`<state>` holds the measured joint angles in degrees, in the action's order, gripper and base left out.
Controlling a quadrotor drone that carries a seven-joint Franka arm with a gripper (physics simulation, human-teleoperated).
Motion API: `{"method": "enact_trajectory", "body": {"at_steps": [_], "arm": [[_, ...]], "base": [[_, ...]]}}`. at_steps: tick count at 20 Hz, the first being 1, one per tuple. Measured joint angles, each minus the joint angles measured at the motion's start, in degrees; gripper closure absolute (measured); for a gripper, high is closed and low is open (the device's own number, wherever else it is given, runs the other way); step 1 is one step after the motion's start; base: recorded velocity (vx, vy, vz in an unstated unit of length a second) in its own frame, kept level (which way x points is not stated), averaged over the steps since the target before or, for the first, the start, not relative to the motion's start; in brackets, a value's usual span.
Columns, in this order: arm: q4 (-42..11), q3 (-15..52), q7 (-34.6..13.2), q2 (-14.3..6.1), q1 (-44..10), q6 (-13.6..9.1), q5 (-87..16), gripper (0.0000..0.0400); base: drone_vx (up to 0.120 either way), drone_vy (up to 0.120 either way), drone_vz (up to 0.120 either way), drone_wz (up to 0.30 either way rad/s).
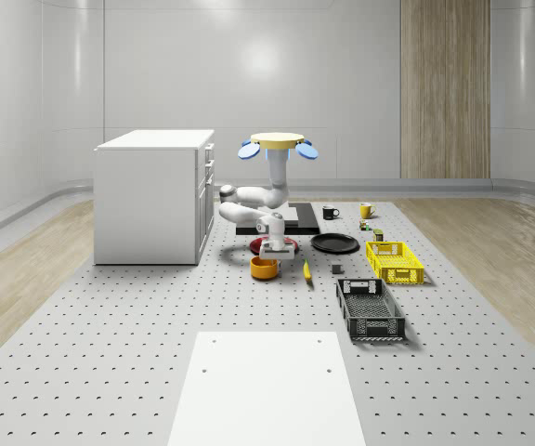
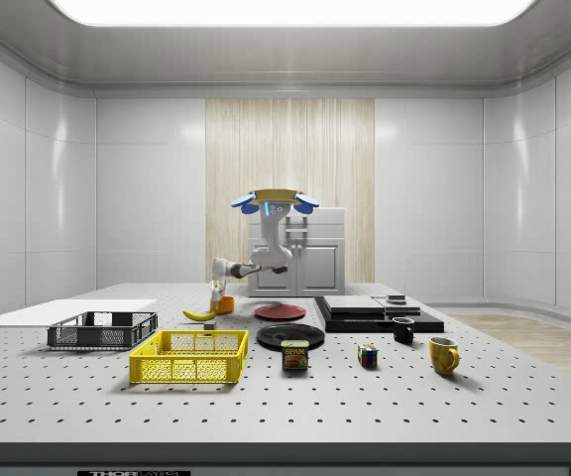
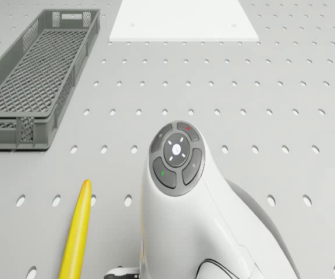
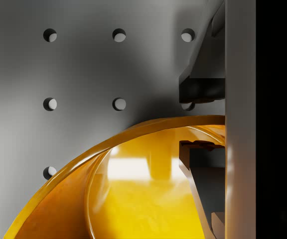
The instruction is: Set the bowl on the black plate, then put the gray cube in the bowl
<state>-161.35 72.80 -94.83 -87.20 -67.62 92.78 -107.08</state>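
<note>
The end effector [image 4: 203,119] sits right at the orange bowl [image 4: 133,194]. In the wrist view one finger [image 4: 198,84] is outside the rim and the other is inside, so the rim runs between them. I cannot tell if they pinch it yet or are just around it. I think it hangs like this so it can lift the bowl by its edge.

In the middle of the whole-scene view, the end effector [image 1: 274,249] is low over the bowl [image 1: 264,268]. The bowl stands upright on the desk [image 1: 110,353], open side up. It is round, so it has no long way.

The drone [image 1: 280,141] hovers above and a little behind, over the red plate, with its arm bent down in front.

Just behind the bowl lies a red plate [image 1: 256,245]. The black plate [image 1: 334,243] is to the right, near but not touching. A banana [image 1: 306,270] lies beside the bowl. I think the bowl must go to the black plate first.
</note>
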Motion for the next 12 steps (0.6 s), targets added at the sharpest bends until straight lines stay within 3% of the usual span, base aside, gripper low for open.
{"method": "enact_trajectory", "body": {"at_steps": [3,5,10,12], "arm": [[-0.39,1.57,-0.04,-0.06,0.19,-0.53,1.49,0.0297],[-0.54,2.25,-0.07,-0.11,0.25,-0.72,2.15,0.0298],[-0.72,3.13,-0.13,-0.3,0.29,-0.84,3.04,0.0299],[-0.74,3.29,-0.15,-0.39,0.28,-0.82,3.22,0.03]], "base": [[0.0,0.04,0.12,0.0],[-0.12,0.12,0.12,0.0],[-0.12,0.12,0.0,0.0],[-0.12,0.12,0.1,0.0]]}}
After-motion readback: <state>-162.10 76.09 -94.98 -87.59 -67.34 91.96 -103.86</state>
